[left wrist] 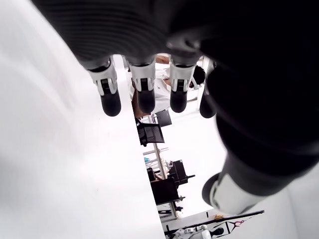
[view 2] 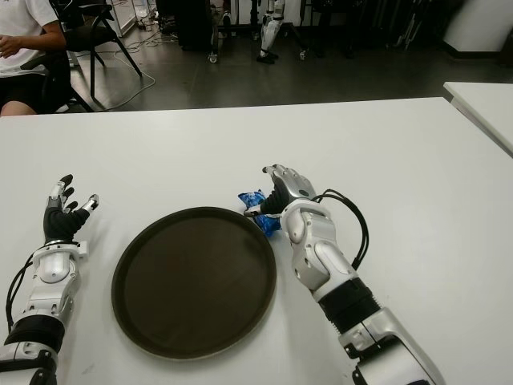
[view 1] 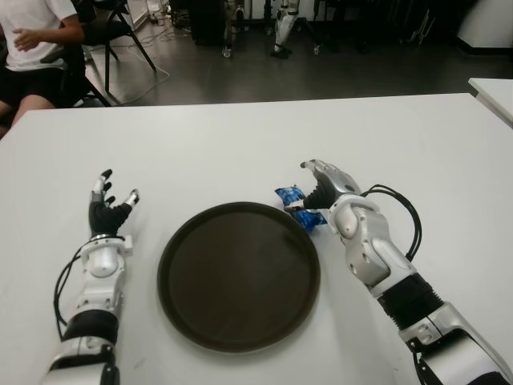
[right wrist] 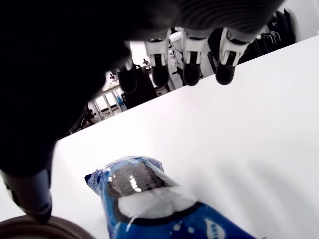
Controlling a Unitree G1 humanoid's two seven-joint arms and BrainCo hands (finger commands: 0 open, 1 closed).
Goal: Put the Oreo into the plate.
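Right hand (view 1: 325,188) fingers spread over one Oreo pack (view 1: 298,207), touching one plate's rim (view 1: 172,249), left hand (view 1: 108,210) open beside plate.

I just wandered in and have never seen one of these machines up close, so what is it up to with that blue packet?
The robot is meant to put the Oreo packet into the dark round plate on the white table. Its right hand is over the packet, which lies on the table at the plate's far right rim, and the fingers are spread, not gripping it. The plate holds nothing yet. The left hand shows open, to the plate's left, holding nothing.
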